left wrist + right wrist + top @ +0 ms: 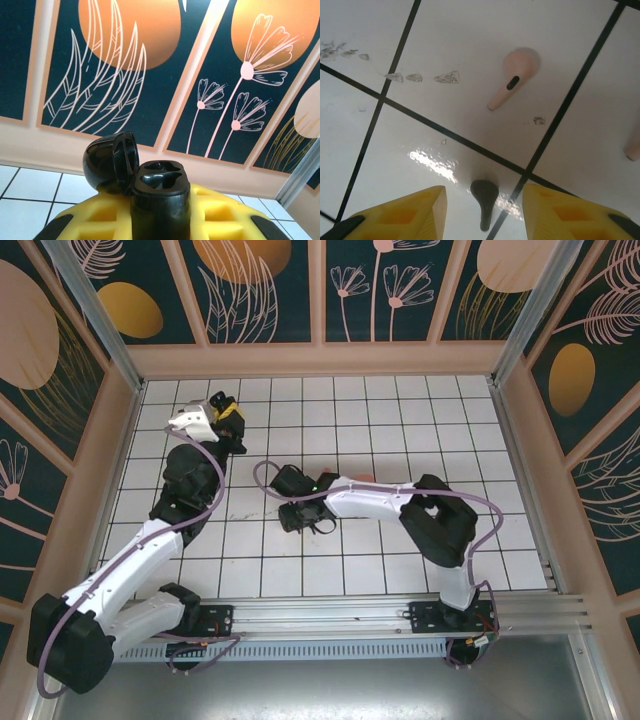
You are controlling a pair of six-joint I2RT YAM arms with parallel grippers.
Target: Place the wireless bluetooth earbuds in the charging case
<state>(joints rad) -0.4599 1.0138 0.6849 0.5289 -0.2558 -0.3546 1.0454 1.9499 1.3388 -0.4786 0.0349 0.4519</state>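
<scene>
Right gripper (482, 210) is hanging open, jaws straddling the black earbud (484, 192) on the tile (470, 40), untouched; its stem is running along the gap toward the wrist. Left gripper (222, 420) is clamping the open charging case (159, 195), well apart.

A pale pink earbud (633, 145) is cut off by the right edge of the right wrist view, so just one rounded end shows. The yellow fingers (410, 212) of the right gripper (484, 190) run off the bottom edge. In the left wrist view the charging case (160, 195) loses its lower body at the bottom edge, as do the left gripper (160, 225) pads (217, 212). From above, a coral speck (360, 477) peeks past the right arm (375, 498), too small to name.
</scene>
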